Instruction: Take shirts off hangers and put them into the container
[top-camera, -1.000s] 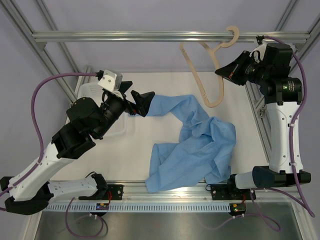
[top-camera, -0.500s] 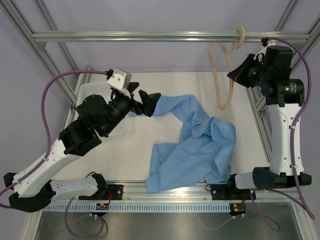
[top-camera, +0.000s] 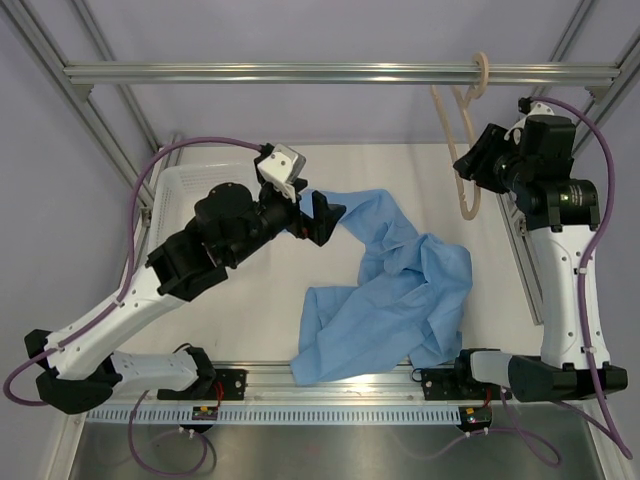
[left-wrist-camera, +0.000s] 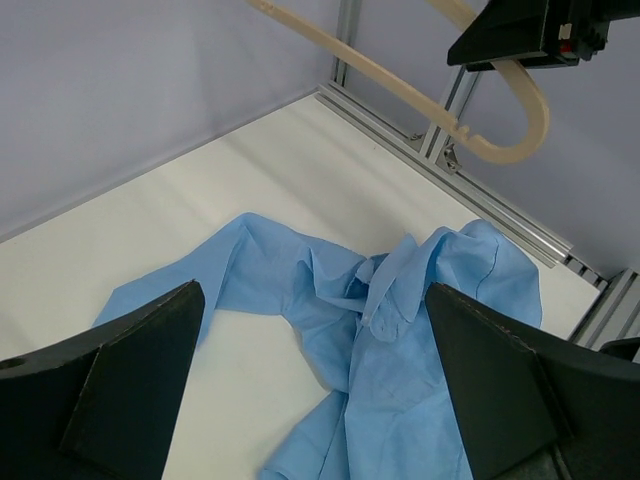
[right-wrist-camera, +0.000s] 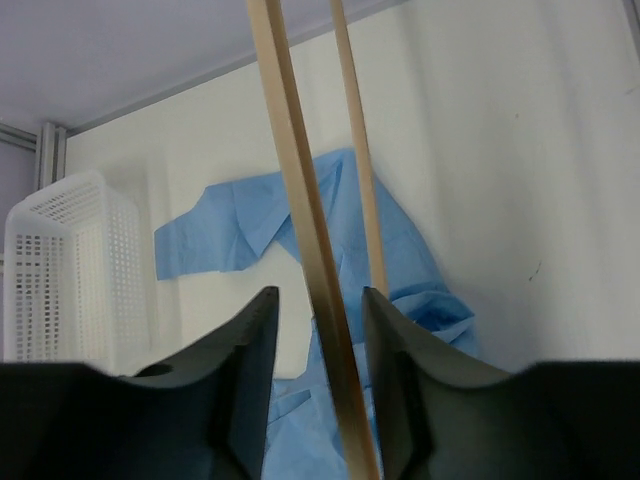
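The light blue shirt (top-camera: 390, 290) lies crumpled on the white table, off the hanger, with one sleeve reaching left. My left gripper (top-camera: 318, 218) hovers wide open over that sleeve, and in its wrist view the shirt (left-wrist-camera: 400, 330) lies below, between the jaws. The beige hanger (top-camera: 465, 150) hangs by its hook from the top bar. My right gripper (top-camera: 470, 165) is open, its jaws either side of one hanger arm (right-wrist-camera: 290, 180) with a gap on each side. The container (top-camera: 172, 182), a white perforated bin, sits at the back left, partly hidden by my left arm.
Silver frame bars (top-camera: 340, 72) run across the back and down both sides of the table. In the right wrist view the container (right-wrist-camera: 60, 270) stands at the far left, beyond the shirt (right-wrist-camera: 260, 220).
My right gripper has opened off the hanger arm, and the hanger has swung from splayed out to hanging straight down. My left arm has moved right, over the shirt's sleeve.
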